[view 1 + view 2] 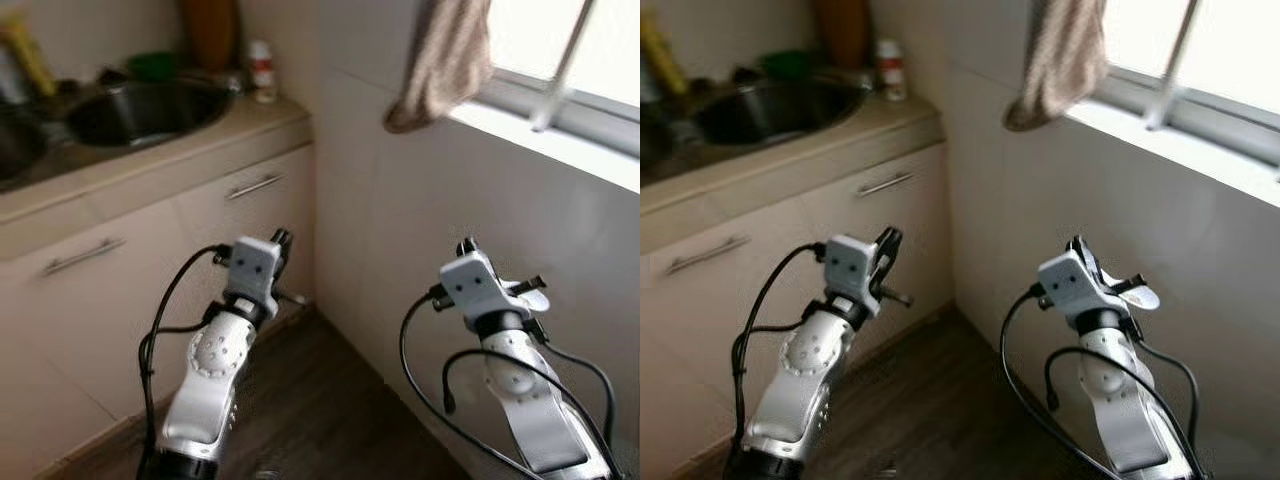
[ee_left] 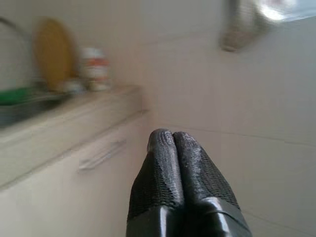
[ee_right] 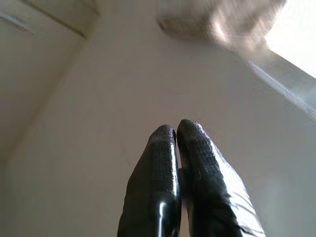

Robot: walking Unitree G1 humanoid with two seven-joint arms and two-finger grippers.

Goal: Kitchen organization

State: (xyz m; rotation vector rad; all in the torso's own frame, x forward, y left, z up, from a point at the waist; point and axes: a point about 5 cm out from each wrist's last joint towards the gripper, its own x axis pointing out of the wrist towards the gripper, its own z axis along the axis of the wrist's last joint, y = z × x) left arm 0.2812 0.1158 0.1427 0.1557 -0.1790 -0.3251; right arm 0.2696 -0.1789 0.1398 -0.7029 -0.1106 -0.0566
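A steel sink point(image 1: 140, 110) is set in the beige counter point(image 1: 200, 145) at the upper left. A small white bottle with a red label point(image 1: 263, 70) stands at the counter's corner, beside a brown board point(image 1: 210, 30) and something green point(image 1: 152, 65). A beige towel point(image 1: 440, 60) hangs by the window sill point(image 1: 560, 140). My left gripper point(image 1: 283, 238) is raised in front of the cabinet drawers, shut and holding nothing, pointing toward the counter's end point(image 2: 173, 136). My right gripper point(image 1: 467, 245) is raised close to the white wall below the towel, shut and holding nothing point(image 3: 175, 128).
The cabinet front has two metal handles point(image 1: 255, 186) point(image 1: 82, 256). A white tiled wall point(image 1: 400, 220) meets the cabinets in a corner straight ahead. Dark wooden floor point(image 1: 310, 400) lies below. A long yellow thing point(image 1: 25, 50) stands behind the sink.
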